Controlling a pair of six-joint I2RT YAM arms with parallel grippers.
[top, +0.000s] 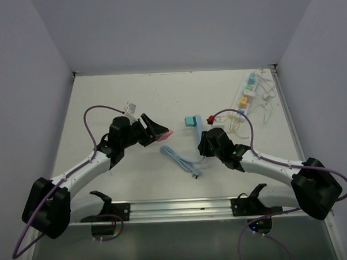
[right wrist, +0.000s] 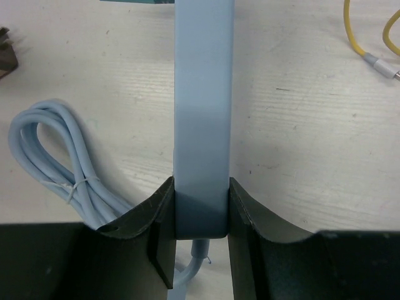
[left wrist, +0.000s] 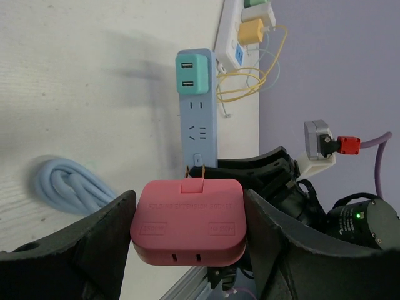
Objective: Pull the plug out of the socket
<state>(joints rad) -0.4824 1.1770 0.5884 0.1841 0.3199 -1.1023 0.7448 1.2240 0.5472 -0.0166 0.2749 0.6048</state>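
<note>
A pink plug [left wrist: 187,219] with two metal prongs sits between the fingers of my left gripper [left wrist: 187,232], which is shut on it. It hangs above the table at left centre [top: 164,135], free of any outlet. My right gripper [right wrist: 200,212] is shut on the cord end of a light-blue power strip [right wrist: 203,94] held up above the table's middle [top: 200,130]. A teal plug [top: 190,121] sits in that strip's far end. The socket [top: 245,98], a long white strip carrying pastel plugs, lies at the back right, away from both grippers.
The blue strip's coiled light-blue cable [top: 180,159] lies in front of it, between the arms. Thin yellow and white cords [left wrist: 250,81] loop beside the white socket [left wrist: 228,37]. White walls enclose the table on three sides.
</note>
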